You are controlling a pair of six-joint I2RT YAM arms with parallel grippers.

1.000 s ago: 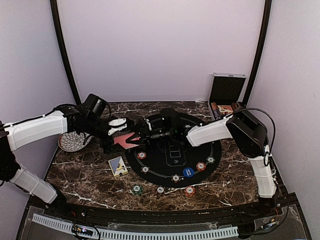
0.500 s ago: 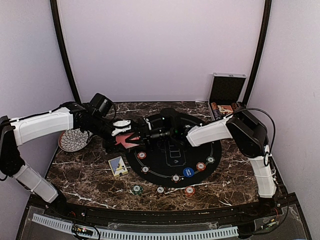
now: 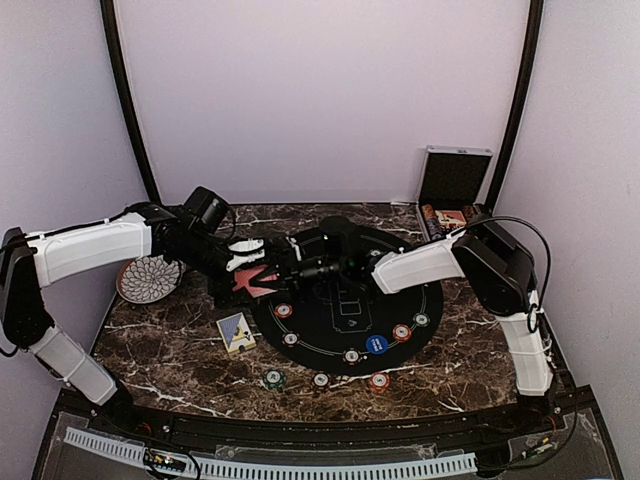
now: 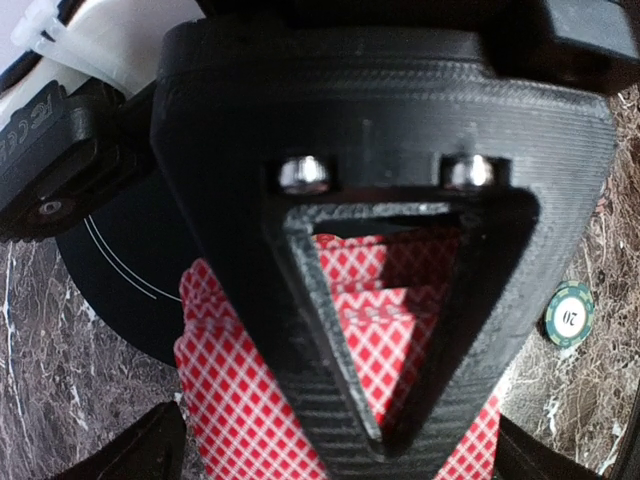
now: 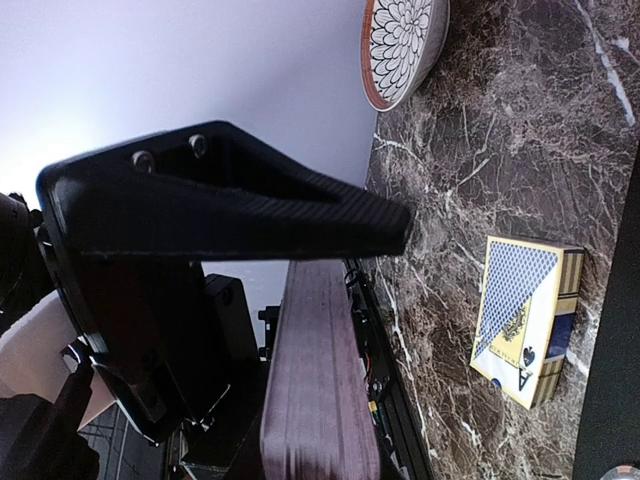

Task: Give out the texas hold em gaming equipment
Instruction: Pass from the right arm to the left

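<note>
Right gripper (image 3: 283, 264): mine, clamped on the stack of red-backed cards (image 4: 240, 395). I hold it up off the bench (image 3: 170, 365) so the other arm can reach the backs.
Left gripper (image 3: 244, 257): jaws apart, set right up against the fanned end of the cards. I judge it is placed to pull one card off the fan. I cannot tell whether a finger touches a card yet.
Cards: between my two grippers, above the left rim of the black mat (image 3: 410, 305). Edge-on in the right wrist view they make a thick stack, so I judge most of the deal is ahead.
Mat: round, lying flat under the hand-off, marking where play sits.
Chips: one red (image 3: 284, 310) and one blue (image 3: 376, 344) among those spaced along the mat's near edge. A green one (image 3: 273, 379) lies just off it on the bench. The spacing reads to me as seat by seat.
Card box (image 3: 236, 332): blue, flat on the bench just left of the mat, out of the working line.
Bowl (image 3: 148, 280): patterned, at the far left, apart from everything.
Case (image 3: 452, 180): silver, lid up, at the far right corner.
Risk: pulling sideways could drag several cards out together.
</note>
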